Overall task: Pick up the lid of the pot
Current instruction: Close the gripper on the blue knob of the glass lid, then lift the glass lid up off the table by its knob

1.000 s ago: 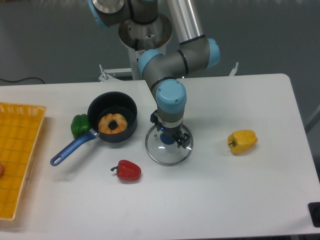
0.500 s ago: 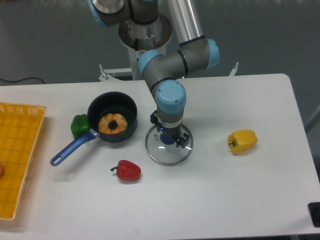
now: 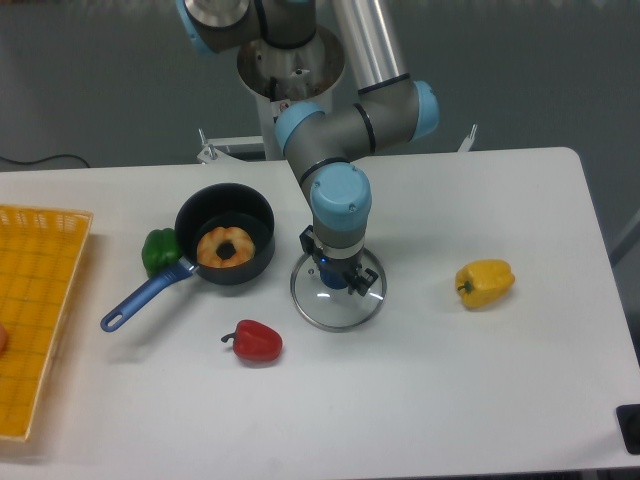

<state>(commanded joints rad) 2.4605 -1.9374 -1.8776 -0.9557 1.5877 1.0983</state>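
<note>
The arm has dipped slightly since the earlier frame, bringing the gripper (image 3: 338, 264) closer to the pot lid (image 3: 337, 311); the lid stays put. It lies flat on the table (image 3: 450, 400), between the black pot (image 3: 257, 212) and the yellow pepper (image 3: 484, 282), with the red pepper (image 3: 258, 342) near its rim. Being round, it has no long axis; its blue knob (image 3: 330, 277) points up, beneath the gripper. Whether the fingers grip that knob or stand apart around it, I cannot tell.
</note>
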